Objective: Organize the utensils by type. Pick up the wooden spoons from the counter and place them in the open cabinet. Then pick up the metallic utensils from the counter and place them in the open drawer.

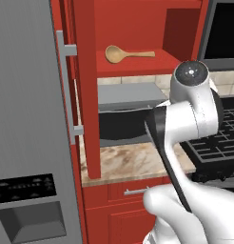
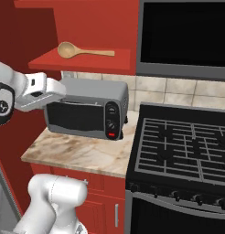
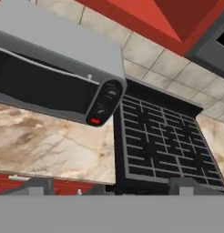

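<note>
Spoon [image 1: 127, 54] in cabinet [image 1: 138, 28], above pincer [image 3: 107, 189].

The wooden spoon [image 2: 82, 50] lies in the open cabinet [image 2: 87, 63] — above the toaster oven [image 2: 87, 109], left of the stove [image 2: 187, 146].

Grey toaster oven [image 2: 87, 109] sits left of black stove grates [image 2: 187, 148]. Grey fridge [image 1: 28, 124] far left. Tiled backsplash [image 3: 150, 63] behind.
</note>
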